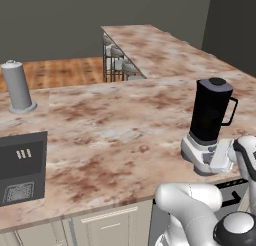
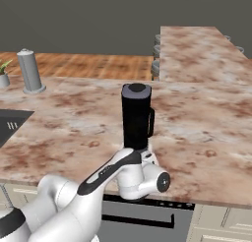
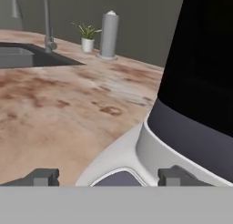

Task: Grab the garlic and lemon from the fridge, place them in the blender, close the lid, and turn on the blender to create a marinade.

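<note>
left base view: one blender (image 1: 209,126) stands on the marbled counter (image 1: 110,135) at about 3 o'clock, its black jar upright on the pale base, handle turned toward 3 o'clock. the lid (image 1: 216,83) sits on the jar's mouth, so what is inside cannot be seen. one grey cylinder canister (image 1: 17,87) stands at 10 o'clock, well apart from the blender. the dark sink (image 1: 22,172) lies at 8 o'clock. the white arm comes up from 5 o'clock and its hand is against the front of the blender base; the fingers themselves cannot be made out here.

right base view: the same blender (image 2: 137,119) is near the centre with the lid (image 2: 136,91) on top, handle toward 3 o'clock. the arm's wrist covers the blender base. the canister (image 2: 29,72) is at 10 o'clock, and one small potted plant (image 2: 4,75) is just beside it at the left edge.

hand view: the gripper (image 3: 107,177) has its two dark fingertips (image 3: 43,176) spread apart at 6 o'clock, holding nothing; between them lies the edge of the round front button (image 3: 119,177) on the blender base, with the black jar filling 3 o'clock. whether a tip touches the base cannot be told. at 11 o'clock are the sink (image 3: 22,55), one faucet (image 3: 46,22), the plant (image 3: 87,37) and the canister (image 3: 109,35).
</note>
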Controlling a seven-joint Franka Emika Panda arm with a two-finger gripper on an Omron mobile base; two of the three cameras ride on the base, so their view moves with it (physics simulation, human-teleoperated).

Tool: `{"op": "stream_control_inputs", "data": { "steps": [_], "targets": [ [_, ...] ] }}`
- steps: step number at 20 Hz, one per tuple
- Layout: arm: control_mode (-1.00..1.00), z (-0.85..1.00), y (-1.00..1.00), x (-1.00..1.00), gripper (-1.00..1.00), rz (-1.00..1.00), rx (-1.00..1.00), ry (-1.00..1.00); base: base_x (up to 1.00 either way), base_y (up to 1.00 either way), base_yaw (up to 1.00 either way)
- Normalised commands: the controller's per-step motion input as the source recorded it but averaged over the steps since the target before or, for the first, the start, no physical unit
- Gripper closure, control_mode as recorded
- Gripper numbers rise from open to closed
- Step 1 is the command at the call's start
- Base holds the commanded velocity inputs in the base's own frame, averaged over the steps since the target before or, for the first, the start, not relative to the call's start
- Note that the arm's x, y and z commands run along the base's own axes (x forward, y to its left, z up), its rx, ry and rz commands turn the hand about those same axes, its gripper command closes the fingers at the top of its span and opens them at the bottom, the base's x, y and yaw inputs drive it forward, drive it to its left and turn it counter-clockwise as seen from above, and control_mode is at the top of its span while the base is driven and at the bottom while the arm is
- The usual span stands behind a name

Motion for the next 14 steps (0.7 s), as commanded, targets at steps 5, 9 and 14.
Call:
{"op": "stream_control_inputs", "data": {
  "steps": [5, 9, 14],
  "targets": [
    [-1.00, 0.00, 0.00, 0.53, -1.00, 0.00, 0.00, 0.00, 0.00, 0.00, 0.00],
    [-1.00, -0.02, 0.00, 0.53, -1.00, 0.01, 0.00, -0.01, 0.00, 0.00, 0.00],
    [-1.00, 0.00, 0.02, -0.18, -1.00, 0.02, 0.00, -0.07, 0.00, 0.00, 0.00]
  ]
}}
